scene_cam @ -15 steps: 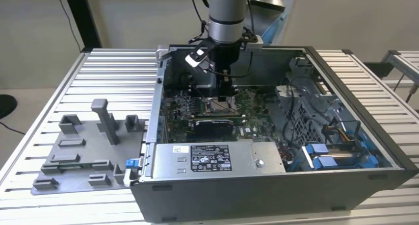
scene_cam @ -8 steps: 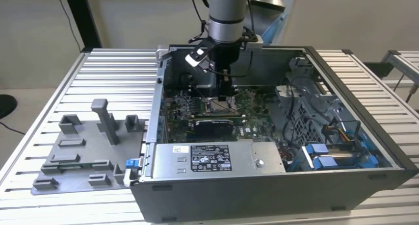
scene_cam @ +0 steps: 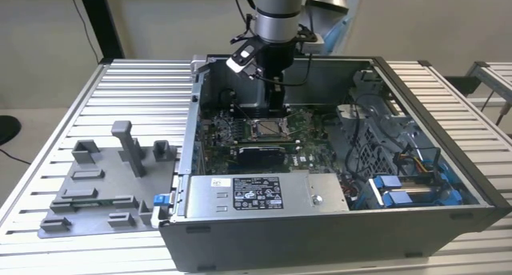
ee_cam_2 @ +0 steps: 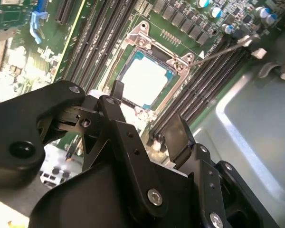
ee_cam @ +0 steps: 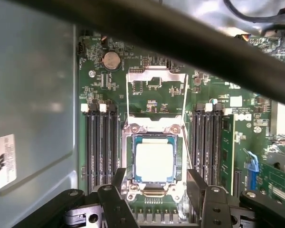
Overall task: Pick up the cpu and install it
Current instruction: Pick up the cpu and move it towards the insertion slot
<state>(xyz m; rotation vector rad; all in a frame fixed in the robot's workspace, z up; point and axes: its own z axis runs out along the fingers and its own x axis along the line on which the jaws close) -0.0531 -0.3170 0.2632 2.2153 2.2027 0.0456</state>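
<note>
- arm (scene_cam: 276,17) reaches down into the open case (scene_cam: 320,239)
- gripper (scene_cam: 276,112) hangs just above the socket (scene_cam: 253,130)
- grey fixture (scene_cam: 88,197) lies on the table (scene_cam: 136,89), at the exterior view's left

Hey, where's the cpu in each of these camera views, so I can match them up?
Exterior view: cpu mid-case on the green board, under the arm.
First wrist view: cpu, pale square between the memory slots.
Second wrist view: cpu inside the silver socket frame.
Shared landmark: that socket frame around it.
</note>
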